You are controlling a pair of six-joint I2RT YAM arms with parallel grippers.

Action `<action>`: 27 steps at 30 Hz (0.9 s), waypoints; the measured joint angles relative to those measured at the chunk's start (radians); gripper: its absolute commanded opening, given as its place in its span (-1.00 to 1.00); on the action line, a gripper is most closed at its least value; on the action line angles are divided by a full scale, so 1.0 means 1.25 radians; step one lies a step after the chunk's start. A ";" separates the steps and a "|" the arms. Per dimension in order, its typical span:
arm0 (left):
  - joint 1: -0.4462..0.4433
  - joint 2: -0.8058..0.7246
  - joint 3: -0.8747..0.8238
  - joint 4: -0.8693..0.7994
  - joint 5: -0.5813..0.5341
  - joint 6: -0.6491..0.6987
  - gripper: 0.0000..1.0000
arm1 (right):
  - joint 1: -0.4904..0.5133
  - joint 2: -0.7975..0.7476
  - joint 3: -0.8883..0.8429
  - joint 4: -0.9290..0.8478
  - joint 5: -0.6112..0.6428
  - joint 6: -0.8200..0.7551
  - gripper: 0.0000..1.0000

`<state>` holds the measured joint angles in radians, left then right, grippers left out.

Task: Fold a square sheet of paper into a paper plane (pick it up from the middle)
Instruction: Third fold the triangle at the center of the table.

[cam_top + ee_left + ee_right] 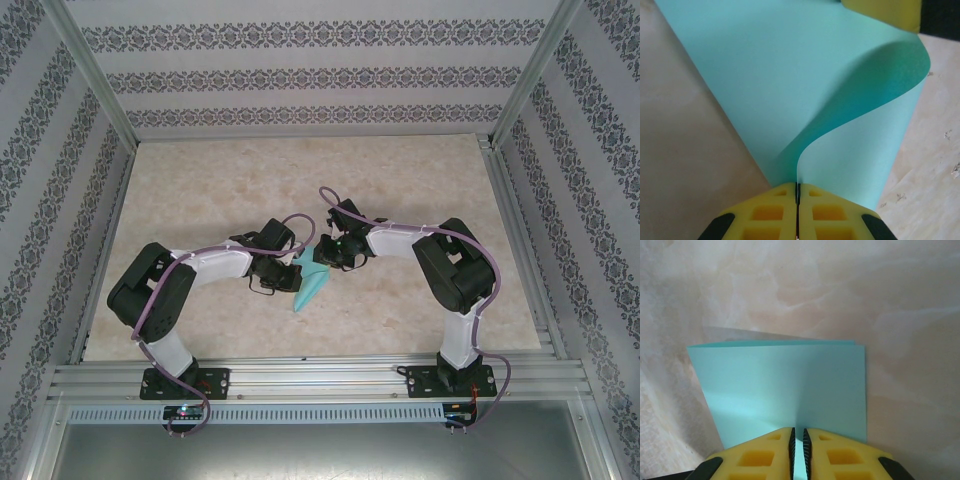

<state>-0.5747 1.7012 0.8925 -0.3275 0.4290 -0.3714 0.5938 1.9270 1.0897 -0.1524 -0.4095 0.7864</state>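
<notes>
The square sheet of paper (308, 288) is over the middle of the counter (400, 180), held where the two arms meet; it is plain turquoise. The left tool (797, 201) is clenched on one edge of the sheet; its yellow fingers (770, 210) press tight together with the paper pinched in the seam; from there the sheet curls up and away in a big soft wave (like a slide). The right tool (799, 442) does not grip the sheet yet; its fingers stand a thin gap apart with the paper running down between them. In the right wrist view the sheet looks flat and doubled over, with two layers showing at its far edge; a grey shadow (740, 334) lies on the counter just past it. In the top view the sheet's pointed end hangs toward the near side; whether it touches the counter cannot be told.
</notes>
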 measured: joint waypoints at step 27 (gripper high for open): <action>0.001 -0.031 -0.015 0.020 0.016 0.000 -0.82 | 0.000 0.000 -0.001 -0.002 0.003 0.000 -0.69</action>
<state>-0.5739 1.6627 0.8734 -0.3031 0.4484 -0.3714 0.5938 1.9270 1.0889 -0.1555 -0.4053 0.7860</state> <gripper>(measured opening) 0.093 0.154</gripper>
